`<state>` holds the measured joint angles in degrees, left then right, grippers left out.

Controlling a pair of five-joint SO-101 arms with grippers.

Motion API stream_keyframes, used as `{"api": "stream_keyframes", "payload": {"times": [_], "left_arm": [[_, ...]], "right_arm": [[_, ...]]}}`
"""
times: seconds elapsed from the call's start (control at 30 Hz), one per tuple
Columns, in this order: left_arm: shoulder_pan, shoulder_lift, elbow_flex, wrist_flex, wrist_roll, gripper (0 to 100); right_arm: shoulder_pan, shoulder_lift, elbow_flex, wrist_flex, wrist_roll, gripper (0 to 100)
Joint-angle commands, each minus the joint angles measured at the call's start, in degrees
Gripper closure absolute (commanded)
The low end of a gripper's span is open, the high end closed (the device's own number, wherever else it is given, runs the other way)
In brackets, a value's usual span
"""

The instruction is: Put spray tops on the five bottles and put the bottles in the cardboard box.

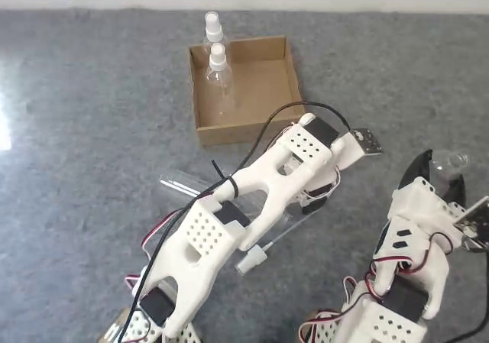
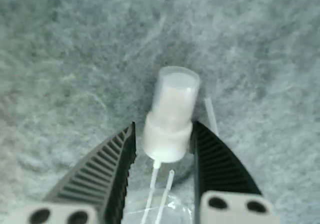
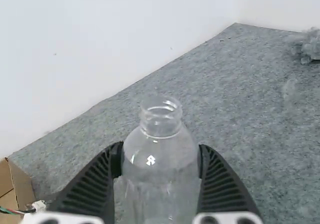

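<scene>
**Left fingers.** The left gripper (image 2: pixel 163 129) has its two black ribbed fingers open on either side of the collar of a white spray top with a clear cap (image 2: pixel 172 109). This reads as a grip not yet closed. The cap points away from the wrist and the thin dip tube trails back between the fingers. I cannot tell whether the top is lifted off the grey felt mat (image 1: pixel 92 129).

**Right fingers.** The right gripper (image 3: pixel 160 153) is clamped around the shoulder of a clear plastic bottle (image 3: pixel 160 129). Its neck is bare, the mouth is open, and its long axis points away from the wrist.

**Relation.** From above, the held bottle sits to the right of the left arm's wrist, near but apart. My judgement is that the top's tube end must turn towards that open mouth and line up with the bottle's axis.

**Outward.**
- A second loose spray top (image 1: pixel 252 260) lies beneath the left arm.
- The brown cardboard box (image 1: pixel 244 134) stands farther off, with two capped bottles (image 1: pixel 219 72) upright at its far left corner.
</scene>
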<state>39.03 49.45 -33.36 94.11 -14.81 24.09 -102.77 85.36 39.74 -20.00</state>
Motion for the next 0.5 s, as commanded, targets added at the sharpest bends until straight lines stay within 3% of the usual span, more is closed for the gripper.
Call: {"api": "stream_keyframes", "payload": {"times": [0.0, 0.47], "left_arm": [[0.6, -1.8, -0.9, -1.1, 1.7, 81], [0.6, -1.1, -3.6, -1.1, 0.1, 80]], "right_arm": [[0.4, -1.3, -0.6, -1.5, -0.5, 95.4], [0.4, -1.3, -0.6, -1.5, -0.5, 95.4]]}}
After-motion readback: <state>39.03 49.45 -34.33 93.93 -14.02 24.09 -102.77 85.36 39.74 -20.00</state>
